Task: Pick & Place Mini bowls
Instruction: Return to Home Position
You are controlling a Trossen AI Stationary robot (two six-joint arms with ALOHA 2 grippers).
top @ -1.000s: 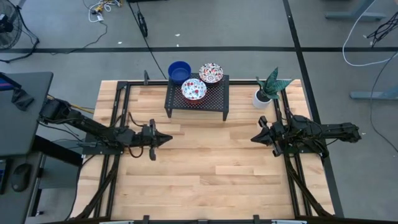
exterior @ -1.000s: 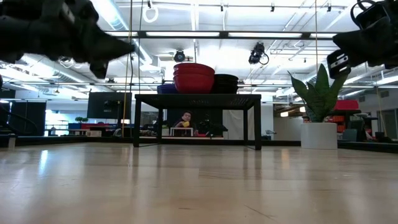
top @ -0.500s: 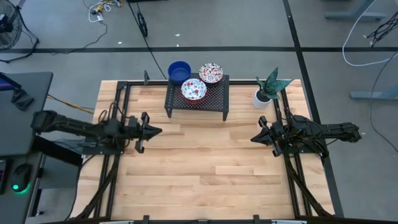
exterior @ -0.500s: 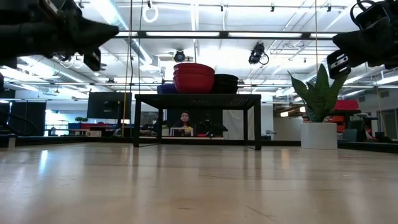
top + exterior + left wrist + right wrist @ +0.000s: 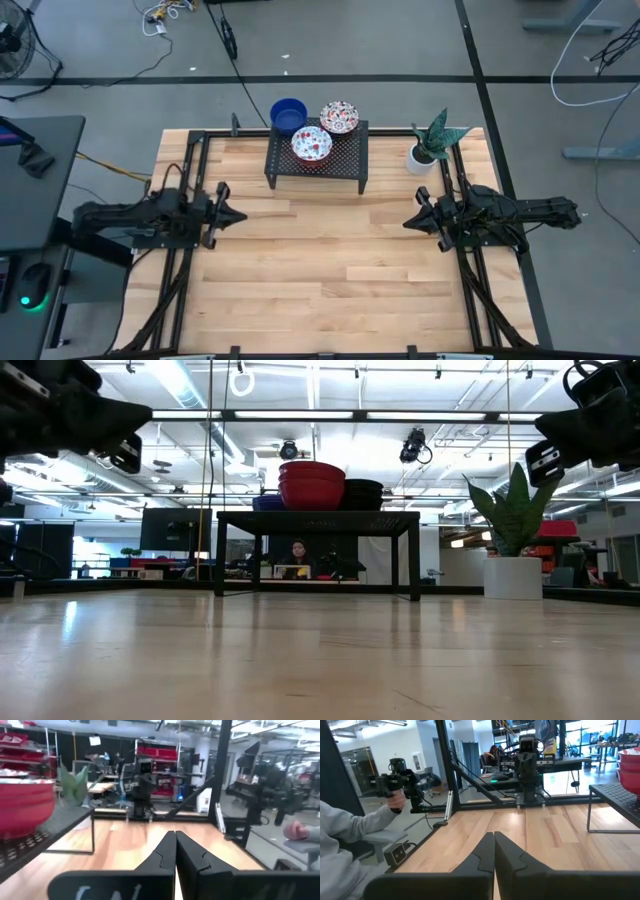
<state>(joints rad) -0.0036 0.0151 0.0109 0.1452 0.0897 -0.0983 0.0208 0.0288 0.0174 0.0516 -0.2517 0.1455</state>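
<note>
- Fingers of the left gripper [image 5: 175,837] are pressed together with nothing between them, and so are those of the right gripper [image 5: 494,837].
- You have the left gripper high over the table's left edge and the right gripper over its right edge. Both point in toward the middle.
- Your mini bowls [image 5: 312,144] all sit on the black mesh shelf [image 5: 345,162] at the back of the table. They show as a blue stack, two floral tops from above, and red and dark stacks in the low view.
- No bowl lies loose on the wood, so I judge the placing done and the homing step in hand.
- Your next move calls for no grasp. Fold each arm to rest, stay clear of the shelf legs, and watch the plant pot [image 5: 421,158] near the right arm.
- Underneath is a pale wooden table [image 5: 330,270] of jointed planks with a black frame along its sides.
- Around you is a grey floor with cables and taped lines, and a lit workshop behind.
- Mind the person in a grey sleeve [image 5: 340,845] beside the table, whose hand [image 5: 395,800] holds a black device.
</note>
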